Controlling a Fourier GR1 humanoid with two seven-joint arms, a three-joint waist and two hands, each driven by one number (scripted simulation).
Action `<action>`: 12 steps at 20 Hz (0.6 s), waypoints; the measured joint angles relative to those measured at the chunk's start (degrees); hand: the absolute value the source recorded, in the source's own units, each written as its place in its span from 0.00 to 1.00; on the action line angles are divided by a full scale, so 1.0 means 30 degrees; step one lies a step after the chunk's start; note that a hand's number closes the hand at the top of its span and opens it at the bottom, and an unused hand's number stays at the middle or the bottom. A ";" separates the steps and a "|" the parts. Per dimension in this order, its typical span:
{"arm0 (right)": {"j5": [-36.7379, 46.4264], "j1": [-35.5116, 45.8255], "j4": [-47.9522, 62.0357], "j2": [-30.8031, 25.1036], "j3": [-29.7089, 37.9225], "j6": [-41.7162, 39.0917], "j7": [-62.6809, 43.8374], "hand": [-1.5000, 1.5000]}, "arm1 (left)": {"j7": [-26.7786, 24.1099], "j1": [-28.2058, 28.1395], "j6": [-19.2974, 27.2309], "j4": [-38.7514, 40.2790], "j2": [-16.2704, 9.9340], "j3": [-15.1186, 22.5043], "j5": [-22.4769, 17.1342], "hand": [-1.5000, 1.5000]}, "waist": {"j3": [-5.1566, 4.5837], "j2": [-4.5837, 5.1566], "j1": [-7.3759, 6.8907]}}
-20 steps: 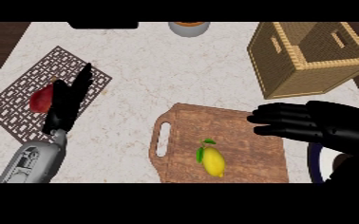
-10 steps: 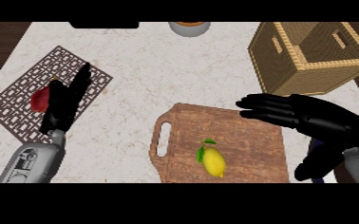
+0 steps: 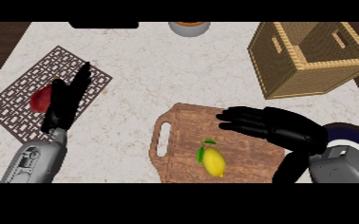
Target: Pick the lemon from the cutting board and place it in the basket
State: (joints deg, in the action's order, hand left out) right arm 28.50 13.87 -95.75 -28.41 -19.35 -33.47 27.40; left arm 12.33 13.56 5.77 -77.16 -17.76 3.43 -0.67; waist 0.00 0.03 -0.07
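Observation:
A yellow lemon (image 3: 213,161) with a small green leaf lies on the brown wooden cutting board (image 3: 189,123) near the view's lower middle. My right hand (image 3: 277,127) hovers over the board's right part, above and to the right of the lemon, fingers straight and pointing left, apart from the fruit. The wicker basket (image 3: 280,71) stands at the upper right, its opening facing up. My left hand (image 3: 67,99) rests open at the left, fingers up, over a patterned mat.
A grey patterned mat (image 3: 32,88) lies at the left with a red fruit (image 3: 40,99) on it, partly hidden by my left hand. A bowl (image 3: 189,27) sits at the counter's far edge. A dark object (image 3: 104,24) lies at the far left edge.
My right hand has moved left and downward across the cutting board, closer to the lemon. The left hand and the lemon have stayed put.

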 measured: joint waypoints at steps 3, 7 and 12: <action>0.1014 -0.0248 0.0212 0.0777 -0.0296 0.0222 0.0107 0.00 | 0.0200 -0.0501 -0.0375 -0.0732 0.0053 -0.0202 0.0158 0.50 | 0.0000 -0.0012 -0.0014; 0.2180 -0.0122 0.1233 0.1741 -0.0468 0.0687 0.0690 0.00 | -0.0168 -0.0240 -0.0655 -0.0136 0.0348 -0.0545 0.0596 0.50 | -0.0002 -0.0005 0.0000; 0.3398 -0.0358 0.2021 0.2844 -0.0710 0.1230 0.1317 0.00 | -0.0200 -0.0303 -0.1050 -0.0100 0.0566 -0.1107 0.0780 0.50 | 0.0001 -0.0008 -0.0007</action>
State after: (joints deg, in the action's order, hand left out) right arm 38.70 12.80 -89.68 -19.87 -21.48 -29.78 31.35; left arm 11.73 12.65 2.61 -77.46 -16.06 0.11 1.67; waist 0.01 0.01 -0.09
